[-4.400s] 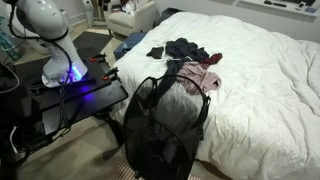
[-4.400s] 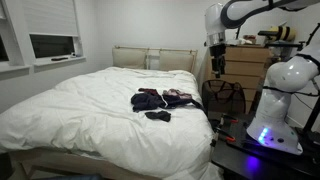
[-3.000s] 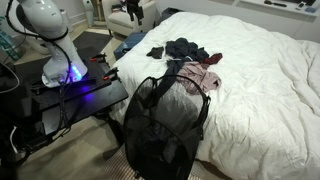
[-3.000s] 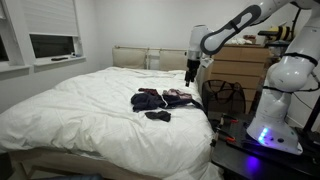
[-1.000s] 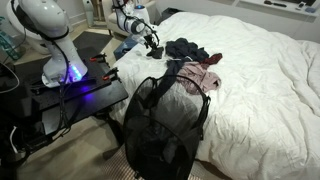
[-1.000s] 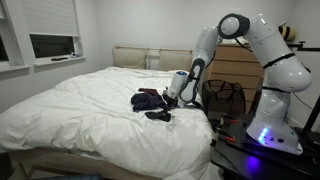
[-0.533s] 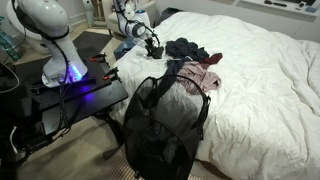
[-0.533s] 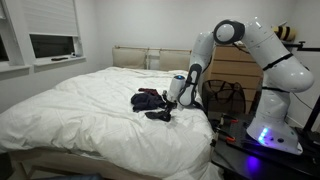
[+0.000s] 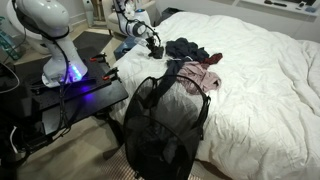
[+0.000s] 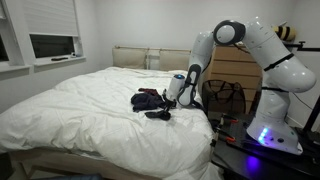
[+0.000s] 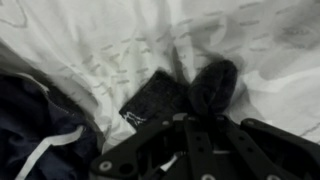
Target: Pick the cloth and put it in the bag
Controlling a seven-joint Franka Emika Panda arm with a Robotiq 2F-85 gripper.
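A small black cloth (image 9: pixel 156 52) (image 10: pixel 158 115) lies on the white bed's near edge, apart from a pile of dark and pink clothes (image 9: pixel 193 55) (image 10: pixel 150 98). My gripper (image 9: pixel 152 47) (image 10: pixel 168 107) is down on it. In the wrist view the gripper (image 11: pixel 196 112) is shut, with a bunched fold of the black cloth (image 11: pixel 212 82) pinched between its fingers and the rest (image 11: pixel 155 98) flat on the sheet. The tall black mesh bag (image 9: pixel 165 125) (image 10: pixel 225 97) stands upright on the floor against the bed's side, its mouth open upward.
The white duvet (image 9: pixel 265 90) (image 10: pixel 80 110) covers the bed. A navy garment (image 11: pixel 30 130) lies beside the gripper. The robot base sits on a black table (image 9: pixel 70 100). A wooden dresser (image 10: pixel 240 65) stands behind the bag and a headboard (image 10: pixel 150 58) at the far end.
The jaws have shut on the small black cloth, bunching it. The arm has moved far down to the bed edge. Clothes pile and bag are unmoved.
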